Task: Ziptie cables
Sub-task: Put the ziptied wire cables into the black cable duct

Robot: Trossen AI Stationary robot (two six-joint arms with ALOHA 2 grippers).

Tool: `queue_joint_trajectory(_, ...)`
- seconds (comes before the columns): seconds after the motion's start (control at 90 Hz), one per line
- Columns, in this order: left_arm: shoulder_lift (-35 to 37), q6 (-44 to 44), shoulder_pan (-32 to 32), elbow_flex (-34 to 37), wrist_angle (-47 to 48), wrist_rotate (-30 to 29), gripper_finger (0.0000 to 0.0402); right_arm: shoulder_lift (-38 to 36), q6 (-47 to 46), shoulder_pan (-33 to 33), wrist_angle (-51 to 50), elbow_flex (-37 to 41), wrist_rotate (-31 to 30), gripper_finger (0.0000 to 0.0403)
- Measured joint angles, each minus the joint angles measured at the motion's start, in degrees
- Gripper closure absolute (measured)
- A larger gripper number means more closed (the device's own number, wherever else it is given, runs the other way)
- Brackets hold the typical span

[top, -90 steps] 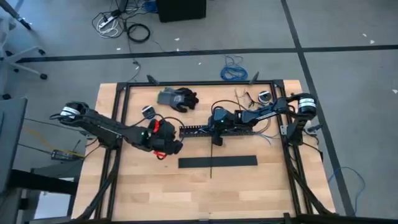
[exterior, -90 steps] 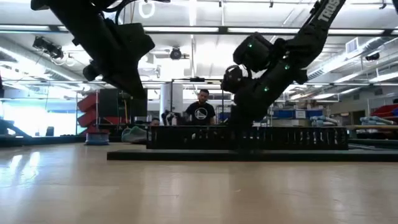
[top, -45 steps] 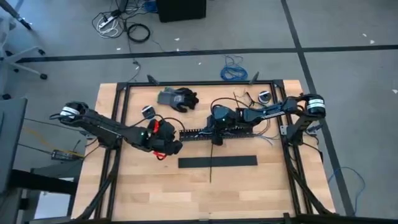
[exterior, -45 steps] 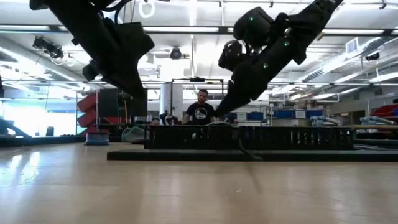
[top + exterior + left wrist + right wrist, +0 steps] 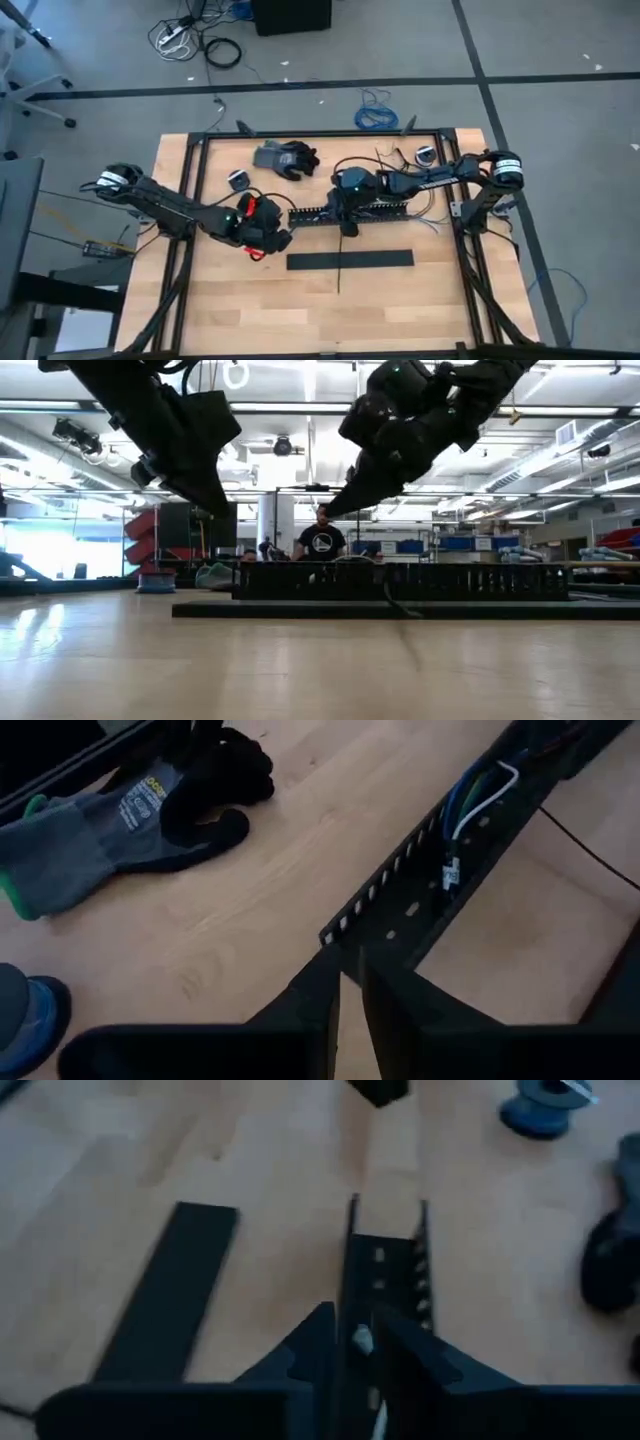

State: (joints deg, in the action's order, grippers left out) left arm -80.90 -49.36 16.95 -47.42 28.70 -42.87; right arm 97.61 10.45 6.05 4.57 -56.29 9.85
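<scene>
The cables [image 5: 478, 788], blue, white and grey wires, lie inside the long black slotted duct [image 5: 320, 212] in the middle of the table. One ziptie [image 5: 339, 262], a thin black strip, runs from the duct toward the near edge, across the flat black bar [image 5: 350, 260]. My right gripper [image 5: 355, 1335] hangs above the duct's middle, open by a narrow gap, fingers pointing down at the duct [image 5: 385, 1250]. My left gripper [image 5: 350, 985] is shut to a slit. It hovers just off the duct's left end, above its top [image 5: 222, 508].
A grey and black glove [image 5: 285, 158] lies at the far side. Small round objects sit at the far left [image 5: 238, 179] and far right [image 5: 427, 155]. Loose wires spread by the duct's right end [image 5: 428, 218]. Bare wood lies toward the near edge.
My right gripper has risen from the duct's top to well above it and has drifted a little toward the table's left. In the low view a thin dark strand now curves down from the duct over the bar.
</scene>
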Motion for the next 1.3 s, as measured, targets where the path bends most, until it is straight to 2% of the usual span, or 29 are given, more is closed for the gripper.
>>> queue_joint_trajectory(0.122,0.0,0.72,0.18,0.0,0.07,0.03,0.0367,4.66,0.32,0.06,-2.81,-2.95,-0.02,0.0318)
queue_joint_trajectory(0.278,0.0,0.87,1.0,0.01,-0.2,-0.34,0.0367,7.57,0.43,-0.31,-6.08,-5.58,-7.69,0.0329)
queue_joint_trajectory(0.367,0.0,0.88,1.49,0.0,-0.27,-0.45,0.0367,7.81,0.75,-0.31,-7.04,-5.67,-9.18,0.0342)
queue_joint_trajectory(0.756,0.0,1.04,1.59,0.02,-0.12,-0.78,0.0367,9.88,0.26,0.17,-8.61,-5.77,-9.73,0.0398)
queue_joint_trajectory(1.078,0.0,1.09,1.59,0.02,-0.03,-0.77,0.0367,16.27,-2.6,-0.15,-6.44,-9.33,-4.57,0.0401)
queue_joint_trajectory(1.3,0.0,1.11,1.59,0.02,-0.01,-0.75,0.0367,14.67,-2.91,-1.67,-9.68,-13.08,-3.51,0.0387)
